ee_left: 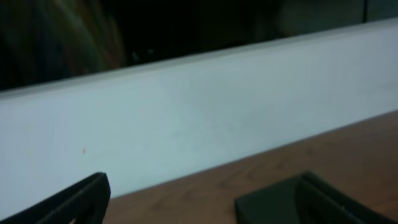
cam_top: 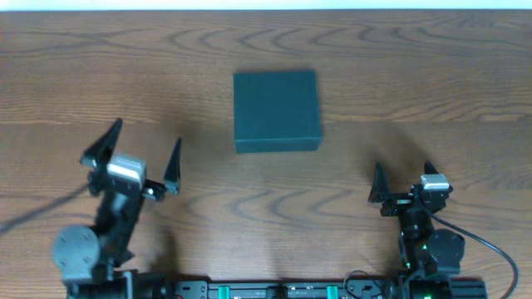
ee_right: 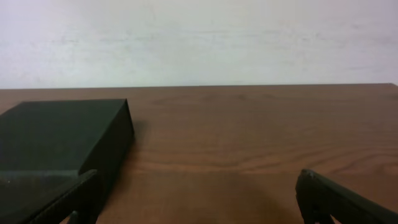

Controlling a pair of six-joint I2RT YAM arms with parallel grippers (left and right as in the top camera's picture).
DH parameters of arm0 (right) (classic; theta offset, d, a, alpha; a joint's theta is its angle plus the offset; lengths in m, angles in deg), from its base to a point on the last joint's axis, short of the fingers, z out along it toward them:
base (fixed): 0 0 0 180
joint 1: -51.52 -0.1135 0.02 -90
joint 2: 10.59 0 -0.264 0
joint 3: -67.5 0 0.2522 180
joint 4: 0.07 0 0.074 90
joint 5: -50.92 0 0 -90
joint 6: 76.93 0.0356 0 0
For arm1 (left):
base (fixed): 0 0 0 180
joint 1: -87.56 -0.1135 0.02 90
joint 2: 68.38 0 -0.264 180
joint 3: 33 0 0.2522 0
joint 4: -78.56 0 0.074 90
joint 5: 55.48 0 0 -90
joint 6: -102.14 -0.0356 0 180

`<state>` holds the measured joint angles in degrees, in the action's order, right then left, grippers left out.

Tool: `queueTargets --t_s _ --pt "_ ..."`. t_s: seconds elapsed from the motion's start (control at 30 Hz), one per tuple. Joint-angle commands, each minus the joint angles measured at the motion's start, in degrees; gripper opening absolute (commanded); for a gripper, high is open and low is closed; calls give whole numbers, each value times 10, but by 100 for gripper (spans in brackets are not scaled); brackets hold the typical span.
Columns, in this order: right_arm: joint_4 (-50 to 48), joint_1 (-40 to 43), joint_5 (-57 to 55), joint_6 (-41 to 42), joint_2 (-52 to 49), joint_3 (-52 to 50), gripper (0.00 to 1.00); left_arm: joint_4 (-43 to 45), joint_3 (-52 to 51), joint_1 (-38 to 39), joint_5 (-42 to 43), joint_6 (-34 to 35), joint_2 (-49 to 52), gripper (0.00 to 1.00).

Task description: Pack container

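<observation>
Container (cam_top: 276, 110) sits flat on the table (cam_top: 432, 75), lid closed, about mid-width and toward the far side, well apart from both arms. Left end effector (cam_top: 148, 134) has its jaws spread wide, nothing in them, hanging over bare wood at near left. Right end effector (cam_top: 403, 170) is also wide open and empty at near right. In the right wrist view the container (ee_right: 62, 137) lies ahead and left of the fingers (ee_right: 339, 199).

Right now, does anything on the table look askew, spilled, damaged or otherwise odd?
Nothing stands out. The box sits flat on the table with its lid shut, no dents or spills visible. The left hand and right hand are both open, empty and clear of it.
</observation>
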<state>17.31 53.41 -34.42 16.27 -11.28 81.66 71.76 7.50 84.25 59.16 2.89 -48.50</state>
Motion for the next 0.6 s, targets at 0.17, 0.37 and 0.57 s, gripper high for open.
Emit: queueTargets --t_s 0.17,0.37,0.57 --pt "2 -4 -2 1 4 -1 99 199 -252 -5 -83 86 -163 95" --pt "2 -4 -2 1 4 -1 99 58 -265 -7 -136 80 -178 95" --pt "2 -4 -2 1 4 -1 99 -110 -265 -6 -176 78 -197 95"
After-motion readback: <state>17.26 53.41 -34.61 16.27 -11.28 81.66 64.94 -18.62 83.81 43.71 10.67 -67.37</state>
